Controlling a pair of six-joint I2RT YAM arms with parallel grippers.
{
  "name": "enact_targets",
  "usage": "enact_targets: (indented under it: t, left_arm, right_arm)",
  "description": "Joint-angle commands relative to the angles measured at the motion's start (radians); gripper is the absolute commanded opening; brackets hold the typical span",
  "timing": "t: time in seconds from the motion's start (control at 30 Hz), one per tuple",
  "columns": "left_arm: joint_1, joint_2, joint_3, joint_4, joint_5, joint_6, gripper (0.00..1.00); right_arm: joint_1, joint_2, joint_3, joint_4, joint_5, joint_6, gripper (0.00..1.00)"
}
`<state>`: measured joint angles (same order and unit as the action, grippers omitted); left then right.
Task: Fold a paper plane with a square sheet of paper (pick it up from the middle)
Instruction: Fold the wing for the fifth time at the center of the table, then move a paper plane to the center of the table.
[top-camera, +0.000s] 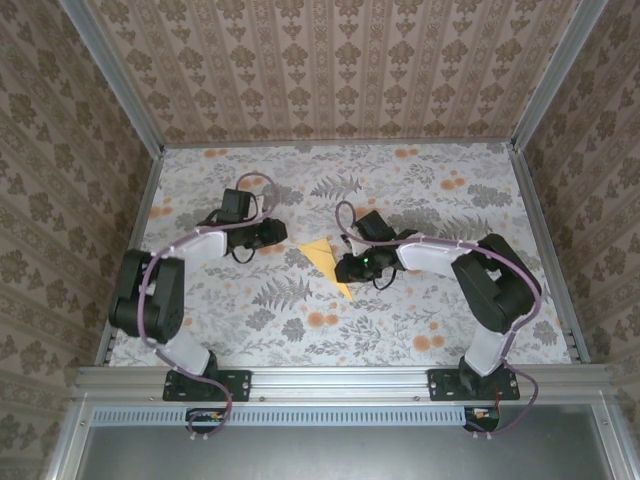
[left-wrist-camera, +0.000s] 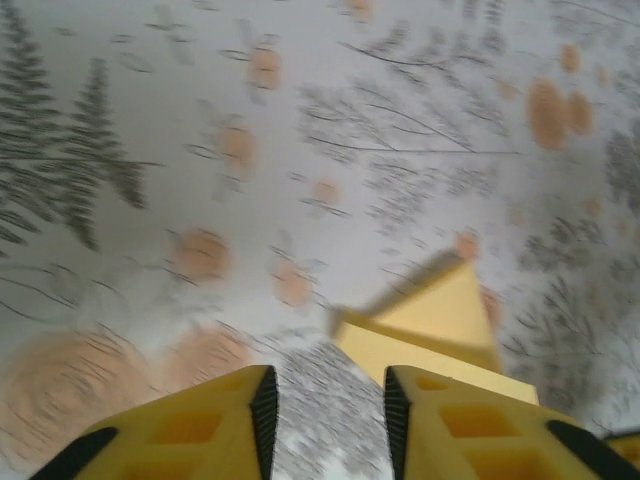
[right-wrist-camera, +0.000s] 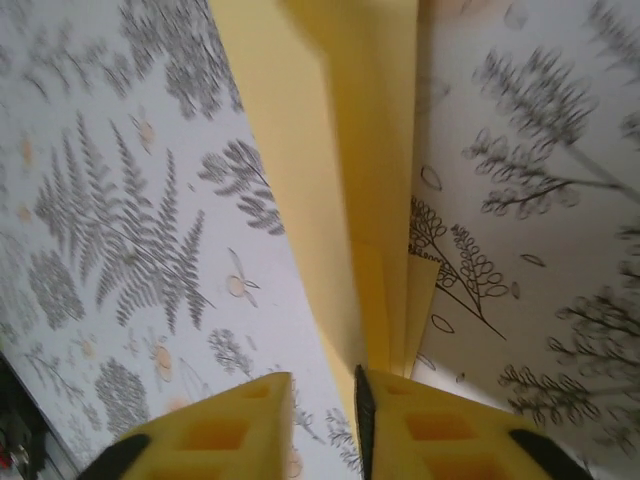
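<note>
The yellow square sheet of paper lies folded into a pointed paper plane (top-camera: 322, 256) in the middle of the flowered table. My left gripper (top-camera: 283, 234) is just left of it, low over the cloth. In the left wrist view its jaws (left-wrist-camera: 325, 388) stand apart with nothing between them, and the paper plane (left-wrist-camera: 432, 322) lies ahead and to the right. My right gripper (top-camera: 344, 268) is at the plane's near right end. In the right wrist view its jaws (right-wrist-camera: 323, 388) stand slightly apart, and the plane's folded layers (right-wrist-camera: 330, 150) run along the inner face of the right finger (right-wrist-camera: 400, 410).
The table carries a grey fern and orange flower cloth (top-camera: 400, 190). Aluminium rails (top-camera: 340, 378) frame it at the near edge and both sides. Patterned walls (top-camera: 330, 70) close the back and the sides.
</note>
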<state>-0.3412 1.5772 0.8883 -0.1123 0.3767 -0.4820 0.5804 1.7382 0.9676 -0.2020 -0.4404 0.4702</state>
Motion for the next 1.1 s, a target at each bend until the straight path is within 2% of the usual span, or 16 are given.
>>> enact_targets:
  t: [0.0, 0.1, 0.23, 0.33, 0.43, 0.7, 0.8, 1.07]
  left_arm:
    - [-0.084, -0.091, -0.049, -0.056, -0.111, -0.069, 0.43]
    - [-0.187, -0.145, -0.059, -0.082, -0.195, -0.130, 0.54]
    - [-0.302, -0.161, -0.031, -0.135, -0.320, -0.202, 0.66]
    - [-0.385, -0.113, 0.026, -0.202, -0.413, -0.246, 0.73]
    - [-0.435, -0.017, 0.116, -0.289, -0.468, -0.299, 0.75]
    - [-0.473, 0.236, 0.347, -0.420, -0.460, -0.380, 0.77]
    - [-0.473, 0.291, 0.389, -0.462, -0.460, -0.398, 0.73]
    - [-0.473, 0.201, 0.288, -0.446, -0.486, -0.501, 0.59]
  right_arm:
    - [-0.011, -0.118, -0.026, -0.007, 0.102, 0.037, 0.36]
    - [-0.034, -0.200, -0.062, -0.021, 0.189, 0.056, 0.49]
    - [-0.084, -0.299, -0.128, -0.028, 0.273, 0.084, 0.60]
    - [-0.123, -0.341, -0.176, -0.025, 0.308, 0.100, 0.67]
    - [-0.150, -0.386, -0.207, -0.021, 0.327, 0.111, 0.72]
    - [-0.164, -0.381, -0.221, -0.023, 0.332, 0.116, 0.76]
    - [-0.165, -0.371, -0.221, -0.022, 0.329, 0.119, 0.76]
    - [-0.165, -0.323, -0.214, -0.014, 0.306, 0.122, 0.75]
